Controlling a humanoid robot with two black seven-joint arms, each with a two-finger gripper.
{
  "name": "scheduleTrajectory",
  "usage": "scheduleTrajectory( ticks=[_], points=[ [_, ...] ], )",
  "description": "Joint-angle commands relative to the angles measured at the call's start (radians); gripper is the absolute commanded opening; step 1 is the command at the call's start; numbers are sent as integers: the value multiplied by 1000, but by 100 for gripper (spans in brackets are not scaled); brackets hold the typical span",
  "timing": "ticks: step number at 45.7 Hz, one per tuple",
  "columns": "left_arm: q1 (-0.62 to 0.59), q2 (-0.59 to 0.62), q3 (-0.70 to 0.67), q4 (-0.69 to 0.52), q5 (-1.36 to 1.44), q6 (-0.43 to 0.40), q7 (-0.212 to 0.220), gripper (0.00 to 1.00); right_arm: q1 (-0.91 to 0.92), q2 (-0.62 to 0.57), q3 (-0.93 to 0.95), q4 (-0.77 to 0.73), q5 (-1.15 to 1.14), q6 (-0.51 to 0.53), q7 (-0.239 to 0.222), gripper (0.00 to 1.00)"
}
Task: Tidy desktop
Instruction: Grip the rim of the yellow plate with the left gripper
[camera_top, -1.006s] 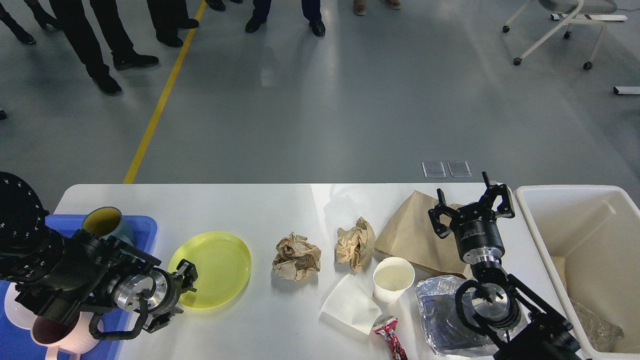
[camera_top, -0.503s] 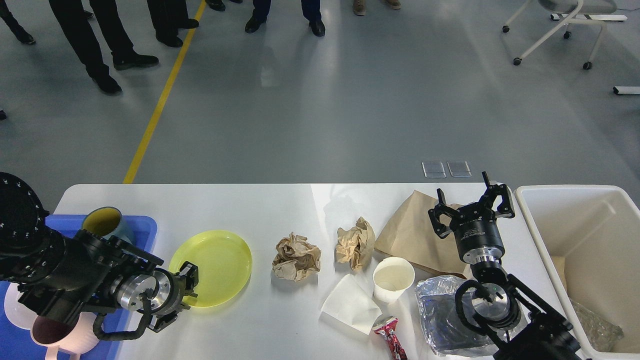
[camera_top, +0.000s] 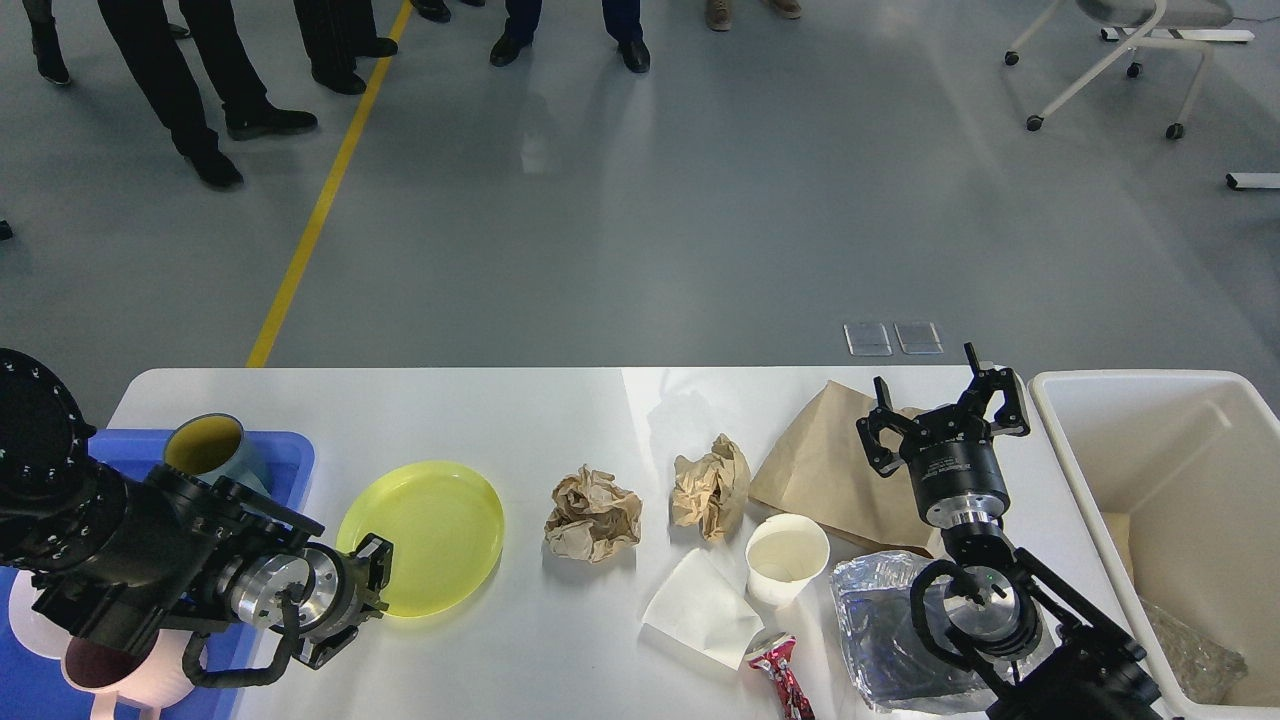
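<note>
Left claw (camera_top: 375, 585) sits at the yellow plate's (camera_top: 425, 535) seven-o'clock rim, grip unreadable, so a shallow pinch could skid it across the white desktop (camera_top: 500, 410) beneath, while the right claw (camera_top: 940, 410), spread and empty, hovers over the brown paper bag (camera_top: 820, 470).

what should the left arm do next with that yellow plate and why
Probably close the left end effector on the near-left rim of the yellow plate, then lift it toward the blue tray. Its fingers sit right at that rim, and the tray beside it already holds cups. Whether they already pinch the rim cannot be told.
</note>
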Motion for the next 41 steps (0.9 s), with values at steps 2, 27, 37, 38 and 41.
scheduleTrajectory(
  ticks=[2, 27, 37, 38, 41],
  points=[
    [-1, 2, 0, 0, -15, 0, 1, 0, 0, 0, 0, 0, -1, 0, 0, 100],
    [-109, 51, 25, -88, -7, -3, 2, 0, 0, 0, 0, 0, 0, 0, 0, 100],
    [-220, 89, 75, -170, 0, -38, -7, 0, 0, -1, 0, -2, -1, 0, 0, 100],
    [-245, 94, 88, -187, 2, -48, -9, 0, 0, -1, 0, -2, -1, 0, 0, 100],
    [-302, 97, 115, -226, 3, -69, -10, 0, 0, -1, 0, -2, -1, 0, 0, 100]
  ],
)
